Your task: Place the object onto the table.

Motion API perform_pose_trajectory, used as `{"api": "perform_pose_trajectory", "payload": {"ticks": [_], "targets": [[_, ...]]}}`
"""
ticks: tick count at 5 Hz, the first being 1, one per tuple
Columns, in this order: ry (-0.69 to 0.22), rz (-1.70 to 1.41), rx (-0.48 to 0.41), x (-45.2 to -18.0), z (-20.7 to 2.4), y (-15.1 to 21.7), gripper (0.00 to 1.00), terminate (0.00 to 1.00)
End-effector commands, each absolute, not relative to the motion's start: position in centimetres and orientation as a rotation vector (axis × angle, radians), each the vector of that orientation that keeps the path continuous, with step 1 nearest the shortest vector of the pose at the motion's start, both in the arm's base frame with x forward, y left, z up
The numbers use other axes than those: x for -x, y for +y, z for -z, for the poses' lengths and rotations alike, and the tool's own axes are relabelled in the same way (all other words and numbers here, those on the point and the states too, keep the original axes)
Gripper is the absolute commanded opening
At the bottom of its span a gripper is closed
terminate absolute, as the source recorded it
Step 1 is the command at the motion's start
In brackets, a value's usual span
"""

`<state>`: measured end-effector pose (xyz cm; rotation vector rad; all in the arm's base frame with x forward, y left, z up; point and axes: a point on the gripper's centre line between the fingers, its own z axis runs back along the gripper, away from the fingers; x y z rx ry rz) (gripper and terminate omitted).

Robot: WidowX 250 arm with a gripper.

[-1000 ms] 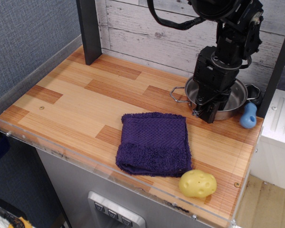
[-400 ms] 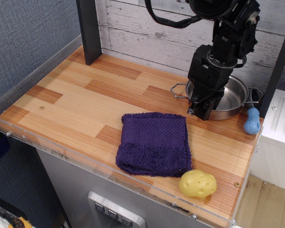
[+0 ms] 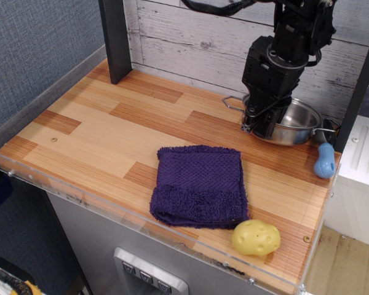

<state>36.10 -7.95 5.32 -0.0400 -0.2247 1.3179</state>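
The object, a small shiny steel pot [image 3: 295, 121], is at the back right of the wooden table [image 3: 111, 129]. It sits tilted, its left side raised, and one wire loop handle [image 3: 231, 102] sticks out to the left. My black gripper [image 3: 258, 126] comes down from above and is shut on the pot's near-left rim. The fingertips are partly hidden against the pot wall. Whether the pot's right side still touches the tabletop cannot be told.
A folded purple towel [image 3: 200, 184] lies in front of the pot. A yellow potato toy [image 3: 256, 237] sits near the front right edge. A blue-handled scoop [image 3: 325, 161] lies by the right edge. A dark post [image 3: 115, 38] stands at the back left.
The gripper has risen and shifted slightly back-left, taking the pot's left side up with it. The blue-handled scoop has swung and now lies lower along the right edge.
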Motion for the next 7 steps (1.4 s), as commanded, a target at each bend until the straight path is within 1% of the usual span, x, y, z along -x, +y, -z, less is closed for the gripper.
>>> {"api": "perform_pose_trajectory", "payload": {"ticks": [1,2,3,4,5,7], "targets": [[-0.324,-1.291,0.165,-35.1,-10.5,-7.9,0.00,0.00],[-0.337,-1.274,0.177,-33.9,-11.8,-7.1,0.00,0.00],[-0.361,-1.249,0.198,-32.3,-13.4,-5.3,0.00,0.00],[-0.395,-1.251,0.193,-30.8,-14.5,-2.4,0.00,0.00],[-0.421,-1.296,0.177,-28.7,-15.3,1.5,0.00,0.00],[-0.443,-1.349,0.136,-25.0,-15.5,7.5,0.00,0.00]]}}
